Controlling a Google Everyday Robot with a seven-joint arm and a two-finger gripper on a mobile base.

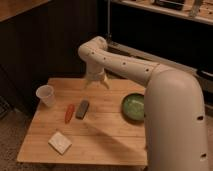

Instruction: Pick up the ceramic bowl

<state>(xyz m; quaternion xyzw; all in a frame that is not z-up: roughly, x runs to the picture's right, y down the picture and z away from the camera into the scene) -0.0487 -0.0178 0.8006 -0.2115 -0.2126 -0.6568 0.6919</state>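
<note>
Currently on wooden table (100, 135): 1 ceramic bowl (133, 106), upright, mouth facing up; round, so no long axis. Placed at right edge, right side hidden behind arm (175, 115). Glossy green, shallow, darker rim. 1 translucent white cup (46, 95), upright, far left. 1 orange-red stick-like item (69, 113), just beside 1 dark grey bar (82, 109). 1 white square pad (60, 142), front left. Gripper (97, 82) above back of table, well apart from bowl, apparently parted, holding nothing.
</note>
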